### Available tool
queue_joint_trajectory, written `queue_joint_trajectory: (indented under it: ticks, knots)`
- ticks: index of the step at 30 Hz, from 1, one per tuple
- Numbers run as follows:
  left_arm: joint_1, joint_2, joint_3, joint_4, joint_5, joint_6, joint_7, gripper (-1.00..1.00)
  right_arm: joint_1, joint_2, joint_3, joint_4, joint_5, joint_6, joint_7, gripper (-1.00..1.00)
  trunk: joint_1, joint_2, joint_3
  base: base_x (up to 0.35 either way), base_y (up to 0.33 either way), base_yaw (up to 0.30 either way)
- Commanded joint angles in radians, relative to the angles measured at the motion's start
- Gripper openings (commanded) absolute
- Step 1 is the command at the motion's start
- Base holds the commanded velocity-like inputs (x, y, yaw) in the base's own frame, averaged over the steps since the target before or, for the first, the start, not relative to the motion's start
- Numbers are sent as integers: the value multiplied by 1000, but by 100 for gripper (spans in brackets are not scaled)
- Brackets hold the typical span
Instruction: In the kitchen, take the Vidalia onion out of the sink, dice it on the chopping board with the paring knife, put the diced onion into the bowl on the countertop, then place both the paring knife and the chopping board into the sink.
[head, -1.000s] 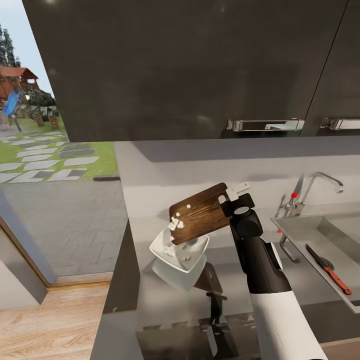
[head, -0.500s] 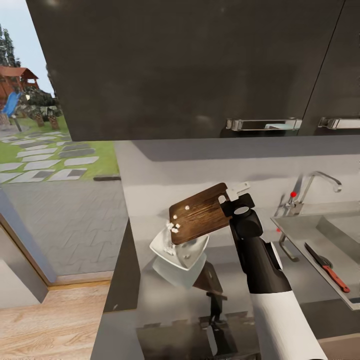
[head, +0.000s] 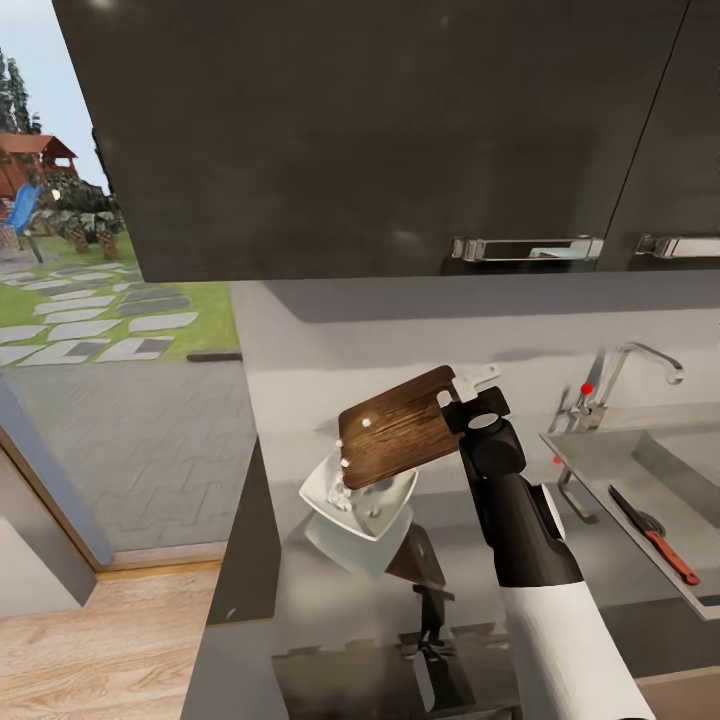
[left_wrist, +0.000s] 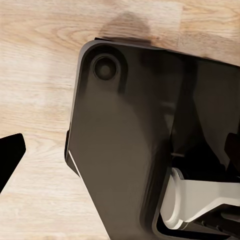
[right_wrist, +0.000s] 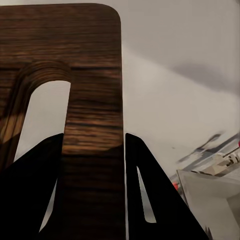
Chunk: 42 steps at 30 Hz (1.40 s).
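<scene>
My right gripper (head: 456, 396) is shut on the handle end of the dark brown chopping board (head: 400, 427), holding it tilted down over the white bowl (head: 315, 491) on the glossy countertop (head: 330, 620). One white onion cube (head: 367, 422) clings to the board; others (head: 345, 463) are at its low edge, dropping toward the bowl. In the right wrist view the board (right_wrist: 92, 60) sits between both fingers of the right gripper (right_wrist: 94, 137). The red-handled paring knife (head: 655, 535) lies in the sink. A dark finger (left_wrist: 10, 157) of the left gripper hangs over the wooden floor.
Dark wall cabinets (head: 400, 130) with steel handles hang low above the counter. The chrome tap (head: 640, 362) with its red-tipped lever stands behind the sink. A window (head: 100, 300) opens at the left. The robot's dark base (left_wrist: 130, 150) shows in the left wrist view.
Most onion cubes have slid off the tilted board and down into the bowl. The board and right arm have held nearly still.
</scene>
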Motion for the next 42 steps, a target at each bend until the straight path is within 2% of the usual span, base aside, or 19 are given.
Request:
queue_joint_trajectory:
  ticks: [1, 10, 14, 17, 30, 35, 36, 37, 39, 41, 42]
  knots:
    - [0, 1, -6, -1, 10, -3, 1, 100, -1, 0, 1, -1, 10, 4, 9, -100, 0, -1, -1, 0, 0, 0]
    - [0, 1, -6, -1, 10, -3, 0, 100, -1, 0, 2, -1, 12, 4, 9, -100, 0, -1, -1, 0, -76, 0]
    - [0, 1, -6, -1, 10, -3, 0, 100, -1, 0, 2, -1, 49, 4, 10, -100, 0, -1, -1, 0, -3, 0]
    - [1, 1, -6, -1, 10, -3, 0, 100, -1, 0, 2, -1, 58, 4, 11, -100, 0, -1, -1, 0, 0, 0]
    - [0, 1, -6, -1, 10, -3, 1, 100, -1, 0, 2, -3, 59, 1, 13, -100, 0, -1, -1, 0, 0, 0]
    - [0, 1, -6, -1, 10, -3, 0, 100, -1, 0, -6, -16, 45, 1, 21, -100, 0, -1, -1, -1, 0, 0]
    - [0, 1, -6, -1, 10, -3, 0, 100, -1, 0, -8, -18, 26, 1, 23, -100, 0, -1, -1, -65, 0, 0]
    - [1, 1, -6, -1, 10, -3, 0, 100, -1, 0, -10, -19, -10, 1, 24, -100, 0, -1, -1, -131, 0, 0]
    - [0, 1, -6, -1, 10, -3, 0, 100, -1, 0, -32, -20, -111, 1, 24, -100, 0, -1, -1, -195, 0, 0]
    - [0, 1, -6, -1, 10, -3, 0, 100, -1, 0, -115, -27, -244, -5, 26, -100, 0, -1, -1, -244, 0, 0]
    - [0, 1, -6, -1, 10, -3, 0, 100, -1, 0, -150, -29, -285, -21, 26, -100, 0, -1, -1, -259, 0, 0]
